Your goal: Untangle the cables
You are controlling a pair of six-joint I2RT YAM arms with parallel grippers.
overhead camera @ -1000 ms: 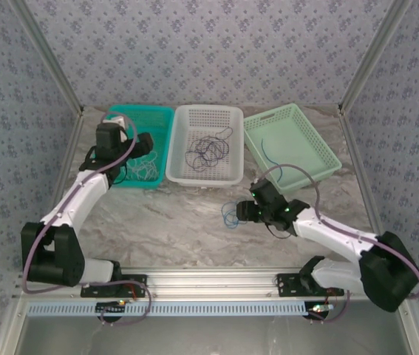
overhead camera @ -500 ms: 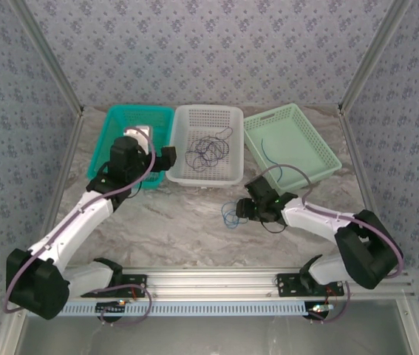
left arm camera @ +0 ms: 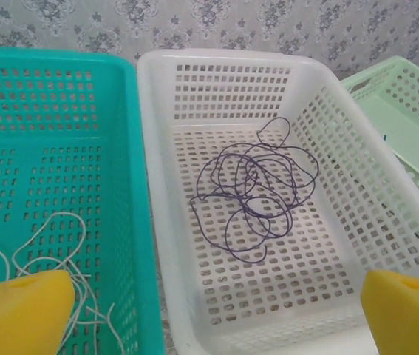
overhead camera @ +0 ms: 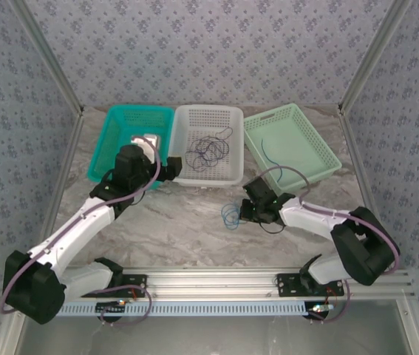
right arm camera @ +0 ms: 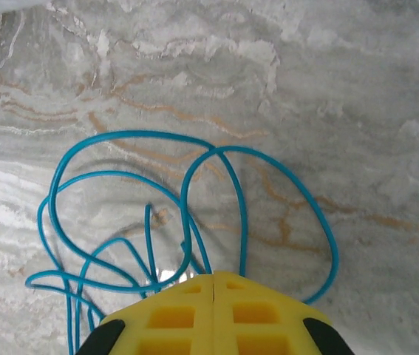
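**Blue cable [right arm camera: 185,214] on marble, right fingers clenched at its edge**

The blue cable lies in loose overlapping loops on the marble table [overhead camera: 179,222], at 5 o'clock from the white basket [overhead camera: 227,118]. The right gripper [right arm camera: 213,285] sits at 3 o'clock of the loops in the overhead view. Its yellow fingers are pressed together with several strands running under their tips, and it is unclear whether one is pinched. The left gripper [left arm camera: 213,310] hangs released, pads wide apart, at the white basket's 7 o'clock corner. A dark purple cable [left arm camera: 257,192] is coiled inside that basket. A whitish cable [left arm camera: 54,251] lies in the teal basket [left arm camera: 61,63] at 9 o'clock, and another blue strand [overhead camera: 268,151] lies in the green basket [overhead camera: 320,148] at 3 o'clock.
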